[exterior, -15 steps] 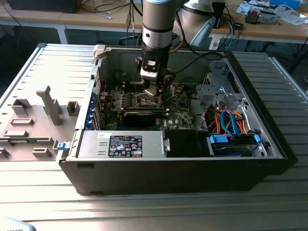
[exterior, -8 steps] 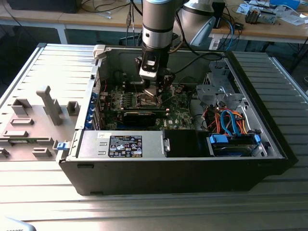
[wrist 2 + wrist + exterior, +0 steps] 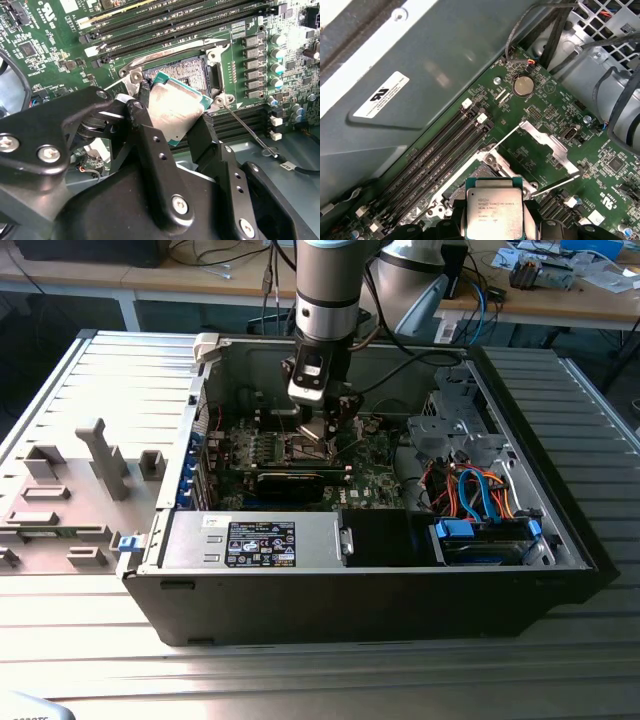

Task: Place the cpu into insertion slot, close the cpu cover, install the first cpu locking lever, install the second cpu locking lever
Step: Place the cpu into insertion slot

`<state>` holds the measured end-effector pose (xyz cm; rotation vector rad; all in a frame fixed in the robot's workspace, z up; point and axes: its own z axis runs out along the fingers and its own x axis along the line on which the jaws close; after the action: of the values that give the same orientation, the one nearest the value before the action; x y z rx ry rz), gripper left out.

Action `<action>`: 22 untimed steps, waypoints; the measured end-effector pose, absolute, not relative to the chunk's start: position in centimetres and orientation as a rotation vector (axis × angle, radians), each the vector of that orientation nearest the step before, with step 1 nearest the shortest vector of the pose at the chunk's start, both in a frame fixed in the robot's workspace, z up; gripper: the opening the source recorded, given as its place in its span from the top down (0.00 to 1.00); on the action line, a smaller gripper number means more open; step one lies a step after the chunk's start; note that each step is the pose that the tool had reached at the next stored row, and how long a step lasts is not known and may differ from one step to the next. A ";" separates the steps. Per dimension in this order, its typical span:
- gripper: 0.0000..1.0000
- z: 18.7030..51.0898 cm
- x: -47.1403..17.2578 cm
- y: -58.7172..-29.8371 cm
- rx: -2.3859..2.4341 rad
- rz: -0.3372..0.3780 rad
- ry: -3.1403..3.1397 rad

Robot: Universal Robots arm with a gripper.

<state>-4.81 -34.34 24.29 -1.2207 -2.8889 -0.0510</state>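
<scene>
Exterior view: an open computer case [image 3: 400, 612] is seen lying on a ribbed metal table [image 3: 120, 370]. The gripper [image 3: 318, 428] is lowered into the case over the green motherboard [image 3: 375, 455], towards the far side and slightly to the exterior view's left of the middle.

Second wrist view: the cpu [image 3: 176, 107] is seen clamped by its edges between the two black fingers [image 3: 150, 140]. It is held tilted, partly over the insertion slot [image 3: 192, 70], whose dark contact field is left bare on its far part. Whether a corner touches the slot cannot be told. A thin locking lever [image 3: 245, 127] is swung out beside the slot.

First wrist view: the cpu [image 3: 495, 212] is shown face up, the insertion slot [image 3: 481, 175] just beyond it. The cpu cover [image 3: 547, 142] is raised open, well clear of the slot.

The first step, placing the cpu, is judged to be in hand and not finished. For seating, the cpu would need to be levelled and squared with the slot's rim.
</scene>
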 end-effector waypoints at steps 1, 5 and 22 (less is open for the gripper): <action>0.46 24.3 -4.8 -34.3 -1.226 -0.051 -2.887; 0.46 24.3 -4.8 -34.3 -1.243 -0.051 -2.880; 0.46 24.3 -4.8 -34.3 -1.349 -0.051 -2.833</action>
<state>-4.81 -34.34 24.28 -1.3494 -2.8327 -0.0514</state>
